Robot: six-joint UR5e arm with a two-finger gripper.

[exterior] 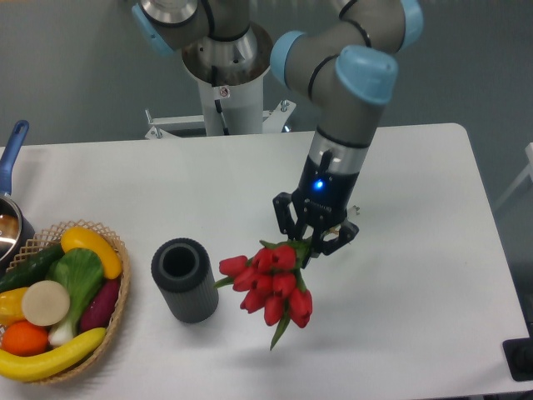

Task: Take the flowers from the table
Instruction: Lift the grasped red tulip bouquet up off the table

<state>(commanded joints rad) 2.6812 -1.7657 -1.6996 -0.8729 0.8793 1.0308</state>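
Observation:
The flowers (271, 286), a bunch of small red tulips, hang tilted just under my gripper (311, 244). The gripper is shut on the bunch near the top of the heads, where green stems show between the fingers. One green tip pokes out below the heads. The rest of the stems is hidden. A soft shadow on the white table (416, 250) below the bunch shows it held well above the surface. The arm comes down from the upper middle.
A dark upright cylinder (184, 279) stands just left of the flowers. A wicker basket (123, 287) of fruit and vegetables sits at the front left corner. A pot with a blue handle (10, 158) is at the left edge.

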